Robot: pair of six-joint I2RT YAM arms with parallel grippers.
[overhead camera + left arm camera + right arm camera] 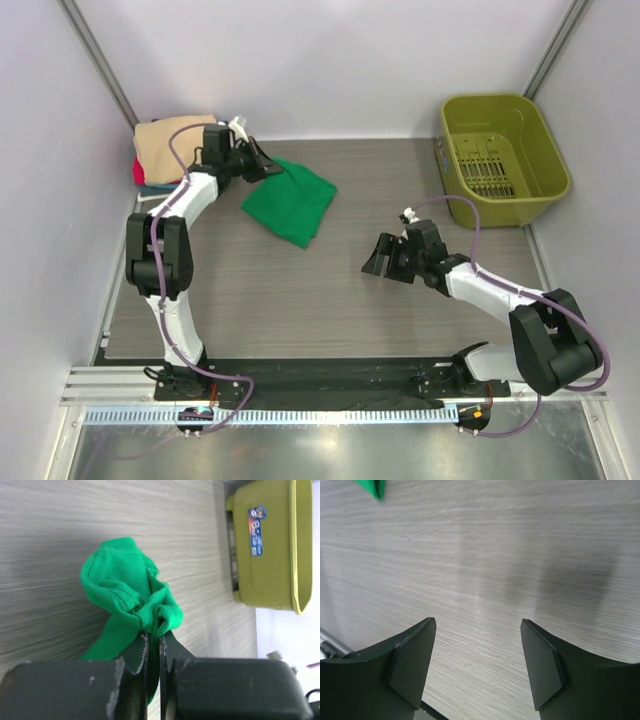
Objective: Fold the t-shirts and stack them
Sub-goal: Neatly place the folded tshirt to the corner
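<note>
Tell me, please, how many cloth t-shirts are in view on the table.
4. A bright green cloth t-shirt lies mid-table, pinched by the left fingers; the far-left corner stack shows a tan shirt on top, with a red edge and a blue edge beneath. More may be hidden.

The shirt [290, 205] lies between the stack [165, 150], left, and the bin [505, 160], right.
</note>
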